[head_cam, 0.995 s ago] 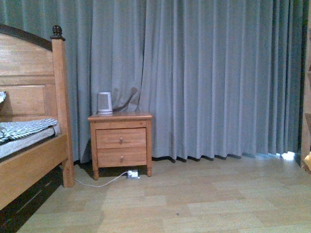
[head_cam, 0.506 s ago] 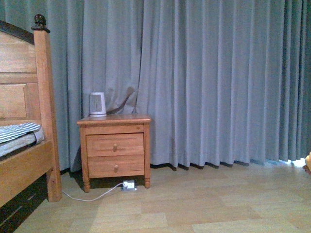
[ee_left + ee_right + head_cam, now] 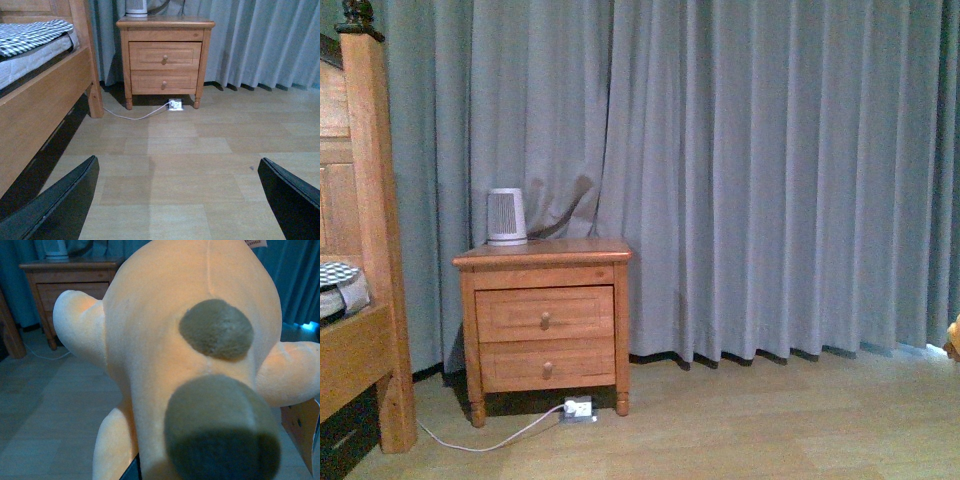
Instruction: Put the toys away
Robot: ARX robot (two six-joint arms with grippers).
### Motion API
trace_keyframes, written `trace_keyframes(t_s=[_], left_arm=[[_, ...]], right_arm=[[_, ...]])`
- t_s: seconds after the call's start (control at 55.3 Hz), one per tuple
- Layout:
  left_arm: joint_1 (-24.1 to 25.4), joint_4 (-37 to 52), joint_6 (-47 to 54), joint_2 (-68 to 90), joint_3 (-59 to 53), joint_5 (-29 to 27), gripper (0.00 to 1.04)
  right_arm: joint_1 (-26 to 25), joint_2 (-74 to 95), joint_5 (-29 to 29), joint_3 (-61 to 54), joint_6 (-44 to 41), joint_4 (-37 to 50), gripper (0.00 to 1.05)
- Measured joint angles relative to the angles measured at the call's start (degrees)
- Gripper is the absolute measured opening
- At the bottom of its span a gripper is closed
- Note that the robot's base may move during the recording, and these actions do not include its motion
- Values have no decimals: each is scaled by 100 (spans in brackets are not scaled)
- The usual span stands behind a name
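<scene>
We see plush toy [image 3: 200, 340] filling right wrist view, off floor [image 3: 45, 410], likely carried by right gripper; its jaws hidden, grip unclear. Left gripper [image 3: 177, 162] spread wide, empty. We judge pickup done; drop-off remains, storage spot unseen.

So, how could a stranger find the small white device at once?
Find the grey curtain across the back, then the wooden nightstand before it, beside the bed. The device stands on its top, the only white, ribbed thing there.
</scene>
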Motion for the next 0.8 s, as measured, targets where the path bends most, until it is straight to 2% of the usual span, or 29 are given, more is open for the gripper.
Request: trace_keyframes(t_s=[0.796], left_arm=[[0,0,0,0,0,0,98]], right_arm=[[0,0,0,0,-2,2,7]])
